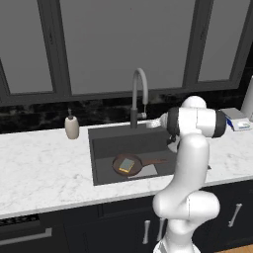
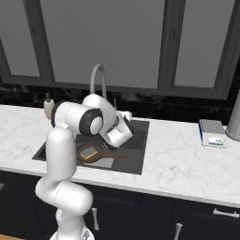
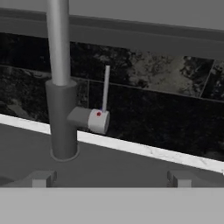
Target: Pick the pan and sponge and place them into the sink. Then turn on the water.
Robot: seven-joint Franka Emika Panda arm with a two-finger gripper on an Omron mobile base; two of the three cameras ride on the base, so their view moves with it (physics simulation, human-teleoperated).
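End effector [image 3: 109, 177]: jaws spread wide, nothing between them, nothing touched. In the hand view its two finger tips [image 3: 41, 178] rise at the bottom edge, aimed at the faucet base. In the base views the arm's own white links cover most of it.

Table [image 1: 44, 168]: white marble, runs the full width below dark windows; cut off at both sides.

Sink [image 1: 104, 148]: dark grey basin sunk in the table. Near right corner hidden by the arm in the left base view; left part hidden by the arm in the right base view.

Faucet [image 1: 140, 94]: tall grey arch at the back rim. Side knob with a thin upright lever [image 3: 105, 89] and a red dot.

Pan [image 1: 129, 165]: lies in the sink on its floor, handle toward the right.

Sponge [image 1: 127, 165]: sits inside the pan, grey-green face up.

Soap dispenser [image 1: 72, 126]: on the table, left of the sink.

Blue-and-white box [image 2: 212, 132]: on the table, well right of the sink.
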